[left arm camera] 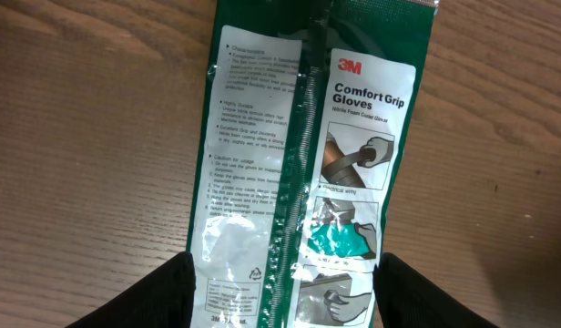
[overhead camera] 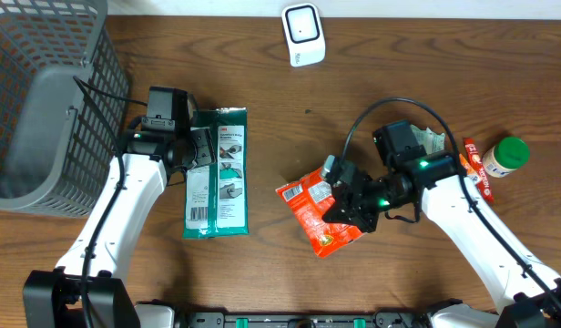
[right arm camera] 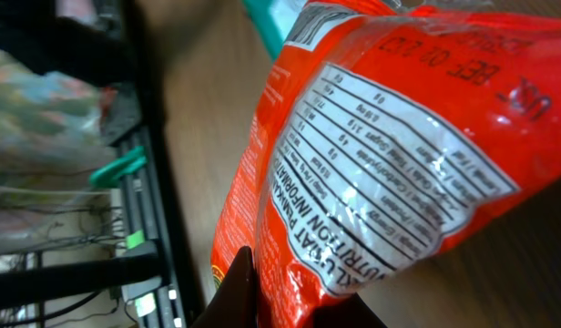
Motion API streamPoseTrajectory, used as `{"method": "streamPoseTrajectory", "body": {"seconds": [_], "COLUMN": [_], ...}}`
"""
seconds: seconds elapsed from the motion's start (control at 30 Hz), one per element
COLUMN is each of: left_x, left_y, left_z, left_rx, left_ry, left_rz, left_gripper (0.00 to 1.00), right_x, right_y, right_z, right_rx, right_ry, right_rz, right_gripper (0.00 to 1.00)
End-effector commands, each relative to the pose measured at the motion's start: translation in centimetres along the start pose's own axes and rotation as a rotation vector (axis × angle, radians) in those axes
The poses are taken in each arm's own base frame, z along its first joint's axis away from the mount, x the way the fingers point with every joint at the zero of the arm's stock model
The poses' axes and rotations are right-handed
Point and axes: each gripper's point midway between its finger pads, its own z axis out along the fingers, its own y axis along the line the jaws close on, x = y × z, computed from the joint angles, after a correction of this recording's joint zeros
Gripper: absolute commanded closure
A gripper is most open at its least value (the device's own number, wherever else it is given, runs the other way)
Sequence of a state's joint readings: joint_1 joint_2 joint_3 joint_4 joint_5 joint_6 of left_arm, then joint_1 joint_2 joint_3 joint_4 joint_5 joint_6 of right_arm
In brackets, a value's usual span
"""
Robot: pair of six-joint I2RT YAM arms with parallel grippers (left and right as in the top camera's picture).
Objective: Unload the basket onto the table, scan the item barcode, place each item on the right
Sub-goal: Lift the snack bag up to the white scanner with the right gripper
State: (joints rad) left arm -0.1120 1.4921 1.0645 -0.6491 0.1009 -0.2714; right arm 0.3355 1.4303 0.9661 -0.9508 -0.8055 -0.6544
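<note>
- Grey mesh basket (overhead camera: 44, 109): ten o'clock corner of the wooden table (overhead camera: 399, 73).
- White scanner (overhead camera: 303, 35): twelve o'clock edge.
- Green glove packet (overhead camera: 221, 178): lying flat at nine o'clock from centre, with the left gripper (overhead camera: 200, 150) at its upper left edge.
- Orange-red snack bag (overhead camera: 308, 202): just past centre toward five o'clock, with the right gripper (overhead camera: 342, 208) clamped on its three o'clock side.
- Green-capped bottle (overhead camera: 504, 157) and red packet (overhead camera: 476, 171): three o'clock, side by side.
</note>
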Motion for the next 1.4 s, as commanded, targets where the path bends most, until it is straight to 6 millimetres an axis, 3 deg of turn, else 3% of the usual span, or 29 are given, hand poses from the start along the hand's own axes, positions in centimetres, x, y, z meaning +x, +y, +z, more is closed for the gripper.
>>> {"method": "streamPoseTrajectory", "body": {"seconds": [0.0, 0.1, 0.2, 0.33, 0.5, 0.63, 0.73, 0.87, 0.97, 1.07, 1.1, 1.27, 1.37], "left_x": [0.6, 0.4, 0.1, -1.5, -2.3, -2.3, -2.3, -2.3, -2.3, -2.3, -2.3, -2.3, -2.3], "left_y": [0.7, 1.2, 1.9, 2.3, 2.5, 2.5, 2.5, 2.5, 2.5, 2.5, 2.5, 2.5, 2.5], "left_z": [0.6, 0.6, 0.6, 0.5, 0.4, 0.4, 0.4, 0.4, 0.4, 0.4, 0.4, 0.4, 0.4], "left_rx": [-0.025, -0.056, -0.084, -0.073, -0.067, -0.067, -0.067, -0.067, -0.067, -0.067, -0.067, -0.066, -0.066], "left_ry": [0.020, 0.010, -0.006, -0.064, -0.095, -0.095, -0.095, -0.095, -0.095, -0.095, -0.095, -0.095, -0.095], "left_rz": [0.004, 0.004, -0.048, -0.134, -0.141, -0.141, -0.141, -0.141, -0.141, -0.141, -0.141, -0.142, -0.142], "left_gripper": [0.36, 0.36, 0.36, 0.28, 0.16, 0.15, 0.15, 0.15, 0.15, 0.15, 0.15, 0.15, 0.15], "right_x": [-1.7, -1.7, -2.8, -6.4, -9.8, -12.3, -14.7, -17.3, -18.0, -18.4, -18.5, -19.1, -20.4], "right_y": [1.3, -0.7, -2.6, -5.2, -4.3, -4.8, -5.2, -7.0, -9.4, -12.0, -14.1, -19.1, -21.6], "right_z": [-0.7, -0.9, -2.3, -6.9, -12.2, -16.0, -17.6, -18.4, -18.4, -17.1, -16.6, -15.4, -13.1], "right_rx": [-0.073, 0.031, 0.160, 0.415, 0.539, 0.652, 0.670, 0.706, 0.769, 0.830, 0.913, 1.133, 1.163], "right_ry": [-0.092, -0.053, -0.036, -0.069, -0.067, -0.049, -0.058, -0.072, -0.051, 0.016, 0.073, 0.225, 0.276], "right_rz": [-0.103, 0.027, 0.127, 0.240, 0.262, 0.325, 0.321, 0.309, 0.296, 0.215, 0.170, 0.040, -0.085], "right_gripper": [0.99, 0.99, 0.99, 0.99, 0.98, 0.99, 0.99, 0.99, 0.99, 0.99, 0.99, 0.99, 0.99]}}
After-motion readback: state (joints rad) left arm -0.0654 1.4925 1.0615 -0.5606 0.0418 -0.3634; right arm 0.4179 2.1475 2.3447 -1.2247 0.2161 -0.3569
